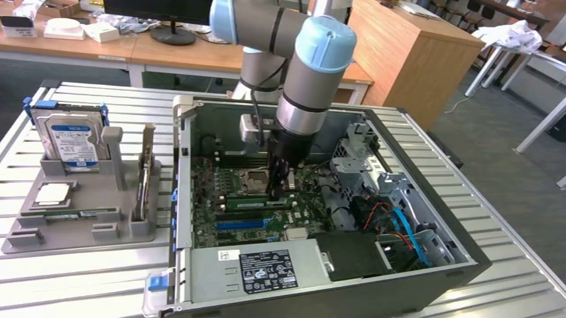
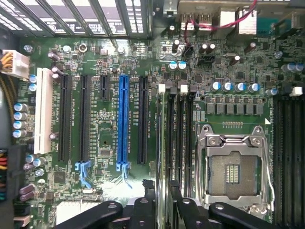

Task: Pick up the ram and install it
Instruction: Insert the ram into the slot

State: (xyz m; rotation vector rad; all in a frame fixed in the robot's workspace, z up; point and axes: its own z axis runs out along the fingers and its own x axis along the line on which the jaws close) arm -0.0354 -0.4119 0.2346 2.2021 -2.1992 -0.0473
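The ram (image 1: 258,199) is a narrow green stick standing on edge in a memory slot of the motherboard (image 1: 232,218), inside the open computer case. In the wrist view the ram (image 2: 163,143) shows edge-on, running up from between the black fingers (image 2: 145,206). My gripper (image 1: 280,192) hangs straight down over the stick, just beside the processor socket (image 2: 233,167). The gripper (image 2: 162,210) stands open, one finger on each side of the stick with a small gap to each.
The case walls (image 1: 184,165) and drive cage (image 1: 372,165) hem the arm in. Cables (image 1: 402,225) lie at the exterior view's right. A grey holder (image 1: 84,225) at the exterior view's left carries a hard drive (image 1: 71,139) and a silver processor chip (image 1: 53,193).
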